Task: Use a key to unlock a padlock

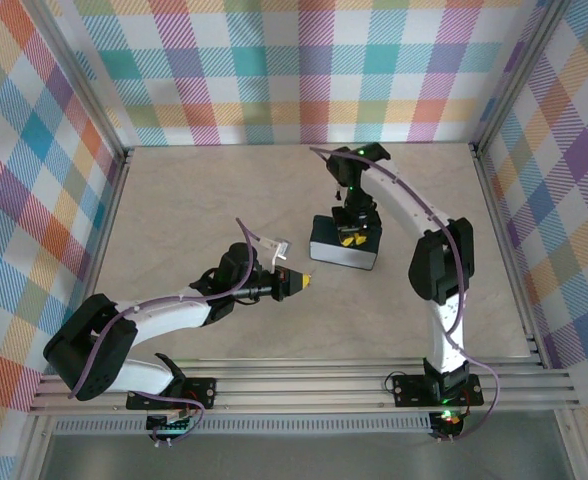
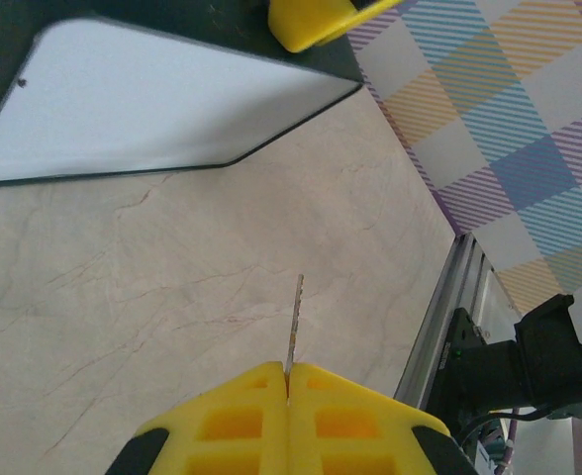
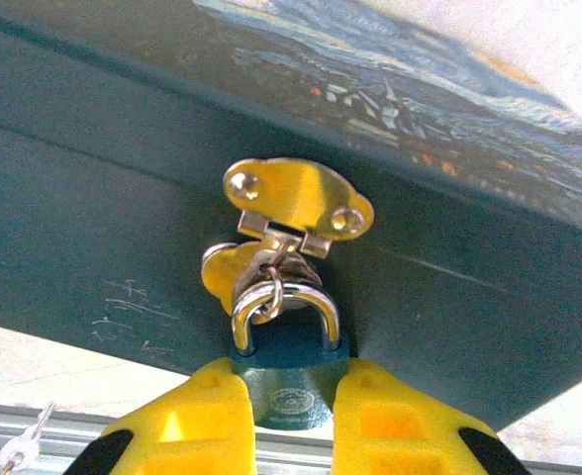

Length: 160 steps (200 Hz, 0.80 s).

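Nearest me, the left arm lies low, its left gripper [image 1: 299,283] pinching one key [image 2: 293,332], blade out. Farther off, the right arm arches down; the right gripper [image 3: 291,398] squeezes the one padlock [image 3: 289,356], which hangs from the hasp [image 3: 296,203] of the single tin [image 1: 342,252]. Beige marbled table [image 1: 204,200], plaid walls [image 1: 274,70].

from my end i see a dark-blue swirl-painted tin [image 1: 329,245] sitting near the middle of the pale marbled table [image 1: 204,200], a brassy hasp [image 3: 296,208] screwed to its dark side, plaid walls [image 1: 274,70] on three sides and aluminium rails [image 1: 314,385] along the near edge.
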Motion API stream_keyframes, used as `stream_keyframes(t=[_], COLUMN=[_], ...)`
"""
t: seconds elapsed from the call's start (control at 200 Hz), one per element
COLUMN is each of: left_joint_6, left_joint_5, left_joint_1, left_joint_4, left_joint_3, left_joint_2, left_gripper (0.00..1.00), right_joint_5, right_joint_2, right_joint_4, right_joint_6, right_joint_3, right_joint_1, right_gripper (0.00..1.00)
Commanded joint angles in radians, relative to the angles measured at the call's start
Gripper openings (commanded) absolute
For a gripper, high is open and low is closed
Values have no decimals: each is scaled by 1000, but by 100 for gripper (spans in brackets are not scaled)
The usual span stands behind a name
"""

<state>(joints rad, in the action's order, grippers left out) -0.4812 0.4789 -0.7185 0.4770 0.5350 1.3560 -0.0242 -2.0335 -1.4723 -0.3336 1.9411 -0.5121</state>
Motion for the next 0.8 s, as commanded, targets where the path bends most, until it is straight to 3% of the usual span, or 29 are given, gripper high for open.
stream_keyframes(t=[0.0,0.22,0.42,0.61,0.69,0.755,0.795], left_joint_6=[14,11,35,35,35,37,36], left_joint_5=[2,9,61,51,29,12,8], left_joint_1=[-7,-8,-15,-27,-31,-31,-31], left_joint_4=[54,140,273,285,263,240,240], left_joint_3=[-23,-81,-133,-146,-156,-159,-164], left_joint_2=[-9,-1,25,57,44,32,29], left_gripper=[0,0,0,0,0,0,0], right_joint_5=[63,176,194,185,123,50,10], right_joint_2=[27,179,236,290,343,381,403], right_joint_4=[69,277,355,468,549,627,684], right_joint_6=[-123,-275,-310,-356,-384,-393,-391], right_joint_3=[-152,-426,-516,-613,-679,-732,-768], right_joint_1=[-29,-58,-59,-71,-109,-149,-173], right_gripper=[0,0,0,0,13,32,38])
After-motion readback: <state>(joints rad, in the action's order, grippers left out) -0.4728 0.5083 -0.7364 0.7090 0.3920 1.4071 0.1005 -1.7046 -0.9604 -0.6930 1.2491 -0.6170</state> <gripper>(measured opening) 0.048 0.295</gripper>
